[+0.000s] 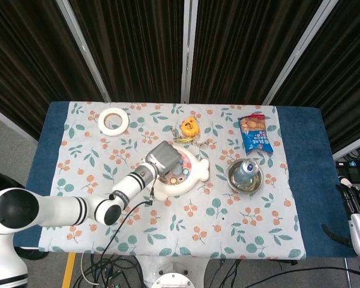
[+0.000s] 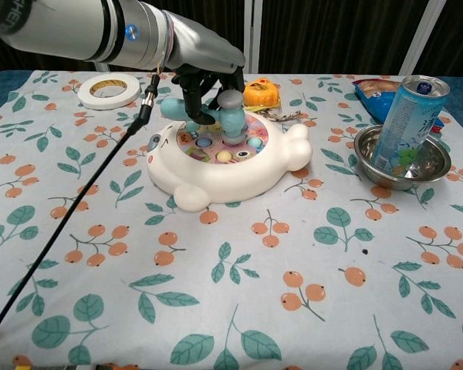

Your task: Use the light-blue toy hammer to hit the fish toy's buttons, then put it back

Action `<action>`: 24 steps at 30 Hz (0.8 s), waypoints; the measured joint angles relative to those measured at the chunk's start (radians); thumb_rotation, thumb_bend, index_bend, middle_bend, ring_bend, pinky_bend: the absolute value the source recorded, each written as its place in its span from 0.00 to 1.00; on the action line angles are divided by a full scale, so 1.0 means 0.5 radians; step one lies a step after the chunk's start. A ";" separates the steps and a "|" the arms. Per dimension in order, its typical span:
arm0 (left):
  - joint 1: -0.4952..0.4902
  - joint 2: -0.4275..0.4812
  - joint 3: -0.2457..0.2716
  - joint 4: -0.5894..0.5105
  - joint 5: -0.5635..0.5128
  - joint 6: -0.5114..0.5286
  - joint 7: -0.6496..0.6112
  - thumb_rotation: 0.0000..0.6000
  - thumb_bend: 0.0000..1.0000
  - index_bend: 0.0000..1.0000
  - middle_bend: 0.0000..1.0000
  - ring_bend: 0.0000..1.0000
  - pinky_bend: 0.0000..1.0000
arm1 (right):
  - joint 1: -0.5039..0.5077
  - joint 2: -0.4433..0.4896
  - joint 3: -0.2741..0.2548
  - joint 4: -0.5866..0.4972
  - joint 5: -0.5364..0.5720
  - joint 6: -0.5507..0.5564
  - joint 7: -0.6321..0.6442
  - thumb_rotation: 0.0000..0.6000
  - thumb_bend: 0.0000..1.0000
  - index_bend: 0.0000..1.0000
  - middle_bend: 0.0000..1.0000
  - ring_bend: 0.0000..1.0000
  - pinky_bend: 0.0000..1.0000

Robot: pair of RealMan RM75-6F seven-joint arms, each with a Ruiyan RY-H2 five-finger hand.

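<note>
You are in the hitting step. Your left hand grips the light-blue toy hammer, fingers wrapped round its handle, and the hammer's head points down from the hand onto the button field of the fish toy. In the chest view the lower face of the head looks to be on or just above one of the buttons near the middle of the field; contact itself cannot be read for certain. Your right hand hangs well apart from the work, off the table's edge, fingers loosely spread and holding nothing.

Judging by the layout, several buttons lie just beside the hammer head, on every side of it. The next move probably calls for a short lift, a small sideways shift of the wrist, and a straight tap down. Keep the stroke light: the toy sits loose on the cloth and may slide.

The hammer is smooth moulded plastic, pale blue with a grey rounded cap on the head. The fish toy is a glossy white plastic shell, plump and rounded, with a tail lobe at the side away from your hand and a pink top plate set with small pastel round buttons. Under it lies a soft printed tablecloth with leaves and orange berries.
</note>
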 measured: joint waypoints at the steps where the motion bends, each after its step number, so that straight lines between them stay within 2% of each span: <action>1: 0.003 0.014 -0.002 -0.013 0.001 0.004 -0.009 1.00 0.57 0.57 0.63 0.55 0.73 | -0.001 0.000 0.000 0.002 -0.001 0.002 0.002 1.00 0.07 0.00 0.08 0.00 0.00; 11: 0.183 0.185 0.007 -0.132 0.100 0.060 -0.234 1.00 0.57 0.57 0.64 0.55 0.73 | 0.013 -0.003 0.001 0.019 -0.025 -0.005 0.020 1.00 0.07 0.00 0.08 0.00 0.00; 19: 0.518 0.285 0.010 -0.137 0.313 0.092 -0.666 1.00 0.57 0.57 0.63 0.54 0.72 | 0.022 -0.004 -0.001 0.030 -0.037 -0.011 0.029 1.00 0.07 0.00 0.08 0.00 0.00; 24: 0.778 0.301 0.011 -0.032 0.542 0.105 -0.968 1.00 0.57 0.57 0.63 0.54 0.67 | 0.037 -0.013 -0.001 0.030 -0.043 -0.029 0.026 1.00 0.07 0.00 0.08 0.00 0.00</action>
